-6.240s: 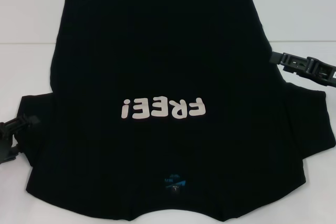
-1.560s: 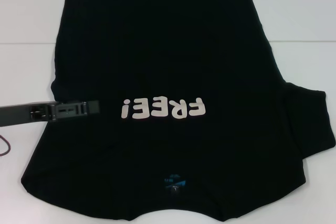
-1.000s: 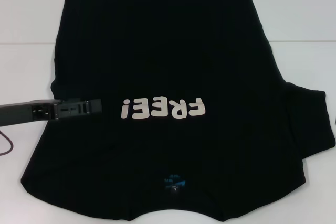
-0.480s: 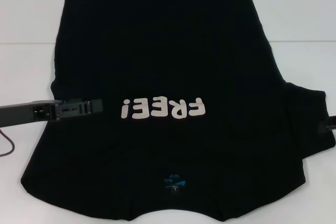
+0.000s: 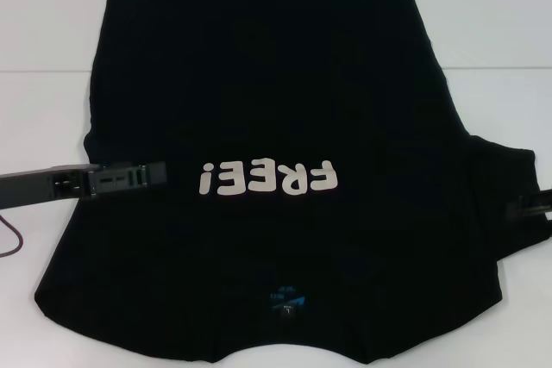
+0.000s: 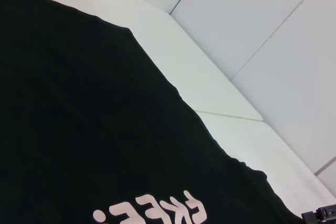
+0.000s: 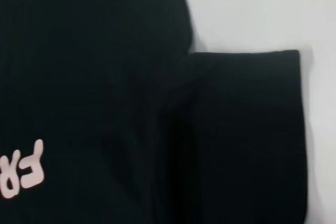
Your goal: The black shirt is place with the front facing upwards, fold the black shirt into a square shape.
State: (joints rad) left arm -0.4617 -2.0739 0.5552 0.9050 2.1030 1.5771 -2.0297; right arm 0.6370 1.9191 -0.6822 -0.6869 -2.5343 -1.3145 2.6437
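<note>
While the shirt lies flat: only the right side of the head view differs from half a second ago.

Change since then: the right gripper shows a little more at the right edge of the frame, reaching in over the sleeve; the left gripper and the cloth sit as they did.

Left gripper: at the left of the head view, lying level over the shirt's left side, its tip just left of the lettering; whether it is clenched or released cannot be told.

Black shirt: spread front-up across the white table, filling the middle of the frame, hem toward the top, collar at the bottom edge.

Lettering: pale "FREE!" upside down in the head view, centre of the frame, between the two grippers.

Neck label: small and blue, bottom centre.

Right sleeve: sticks out at the right of the frame; in the right wrist view it lies flat with a straight cuff.

Right gripper: at the sleeve's outer edge, only partly in view; clenched or released, cannot tell.
</note>
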